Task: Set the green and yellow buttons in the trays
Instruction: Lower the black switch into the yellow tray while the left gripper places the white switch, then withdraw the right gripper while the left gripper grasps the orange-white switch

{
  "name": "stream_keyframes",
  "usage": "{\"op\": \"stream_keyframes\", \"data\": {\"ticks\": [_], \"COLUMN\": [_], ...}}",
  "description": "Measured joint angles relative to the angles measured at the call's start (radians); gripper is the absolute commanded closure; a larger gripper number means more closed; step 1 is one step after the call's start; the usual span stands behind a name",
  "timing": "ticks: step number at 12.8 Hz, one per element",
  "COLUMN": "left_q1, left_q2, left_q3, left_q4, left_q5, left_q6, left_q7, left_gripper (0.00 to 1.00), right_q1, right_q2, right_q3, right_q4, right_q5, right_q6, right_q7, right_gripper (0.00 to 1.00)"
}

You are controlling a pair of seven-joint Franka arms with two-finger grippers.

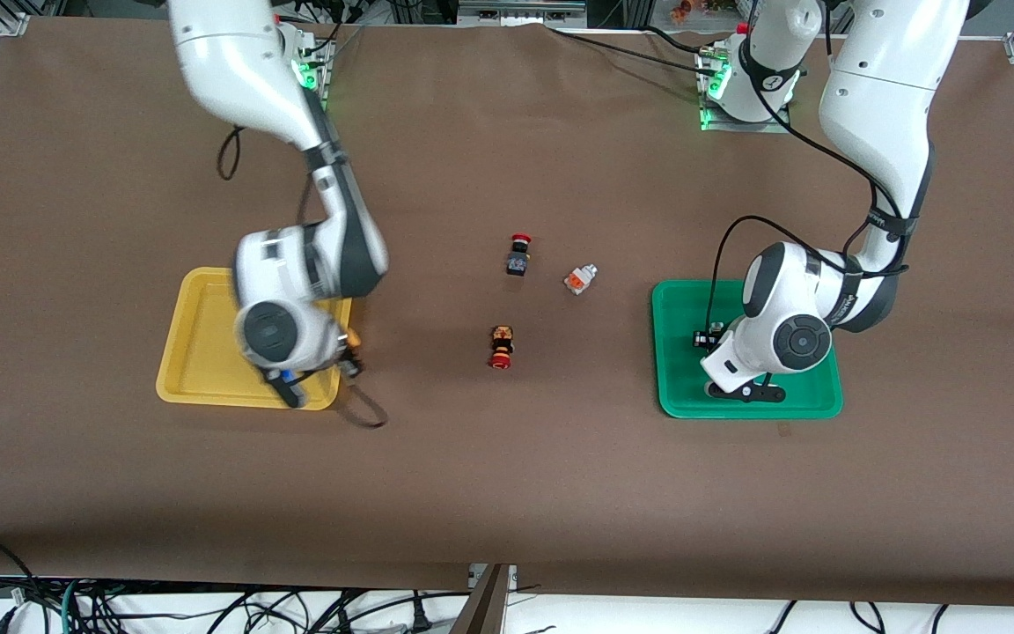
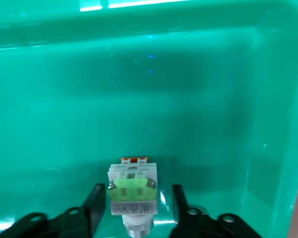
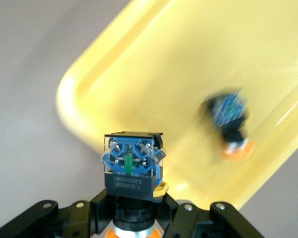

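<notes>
My right gripper [image 1: 292, 384] is over the yellow tray [image 1: 199, 335], near its corner. It is shut on a button with a blue-black body [image 3: 131, 166] and a yellow-orange cap. A second blue-black button with an orange cap [image 3: 229, 124] lies in the yellow tray [image 3: 188, 74]. My left gripper [image 1: 708, 340] is low in the green tray [image 1: 679, 304]. Its fingers [image 2: 95, 201] stand open on either side of a silvery-white button with a green block [image 2: 132, 191], which rests on the tray floor [image 2: 149, 84]. A white button with an orange block [image 1: 579, 279] lies on the table between the trays.
A red-capped black button [image 1: 518, 255] lies mid-table beside the white and orange one. A red-capped button with an orange-black body [image 1: 501, 346] lies nearer the front camera. The brown table [image 1: 507, 475] runs wide around both trays.
</notes>
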Motion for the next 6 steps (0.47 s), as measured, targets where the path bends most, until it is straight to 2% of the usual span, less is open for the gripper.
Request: {"op": "stream_keyframes", "data": {"ticks": [3,6], "left_q1": [-0.003,-0.018], "left_q2": [-0.073,-0.130], "left_q3": [-0.046,-0.203], "left_q4": [0.018,0.017], "left_q5": [-0.005,-0.008], "left_q6": [-0.086,-0.113], "left_q7": [-0.062,-0.429], "left_gripper": [0.00,0.00], "right_q1": [-0.136,-0.162], "right_q2": [0.005,0.013], "right_q3": [0.003,0.002], "right_q4": [-0.008,-0.069], "right_q5": [0.000,-0.052], "right_q6": [-0.053,-0.062], "right_q7": [-0.203,-0.353], "right_gripper": [1.00,1.00]}}
